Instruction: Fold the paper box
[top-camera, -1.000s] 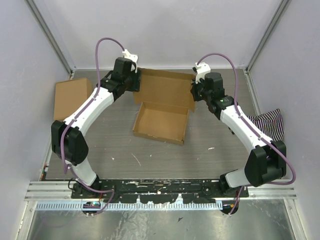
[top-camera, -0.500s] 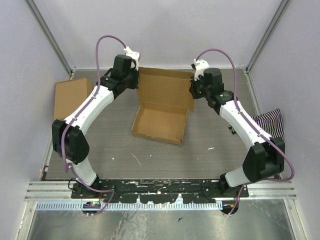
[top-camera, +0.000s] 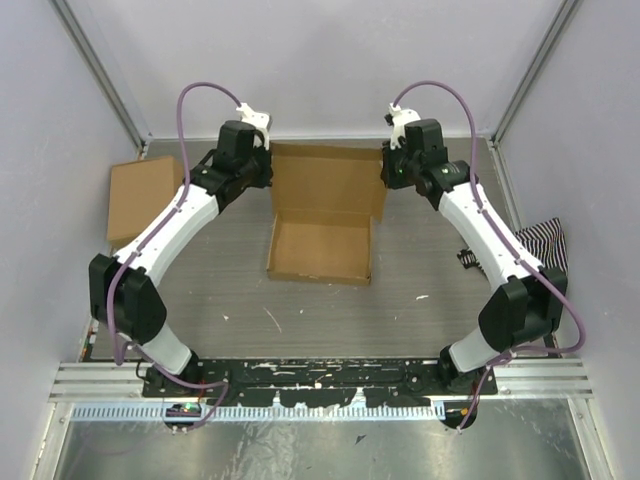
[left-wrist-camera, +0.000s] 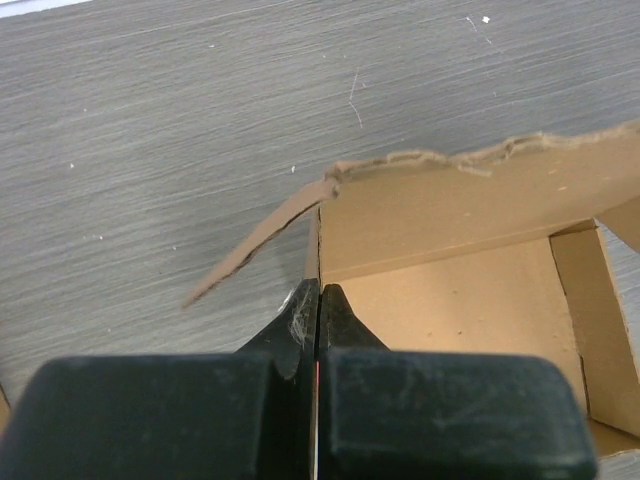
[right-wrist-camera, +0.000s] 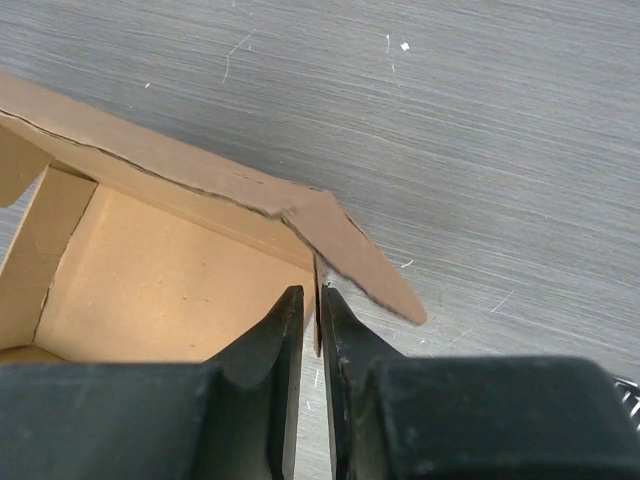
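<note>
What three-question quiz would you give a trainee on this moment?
1. True or false: the left gripper and the right gripper each pinch an edge of the paper box.
2. What lies at the far right of the top view? A) striped cloth B) scissors C) tape roll
3. How many cardboard boxes show in the top view?
Key: 1 true; 2 A; 3 two, counting the closed cardboard box at left.

No readable text, labels or numbers on anything.

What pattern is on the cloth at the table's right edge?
The cloth is striped; top external view.
</note>
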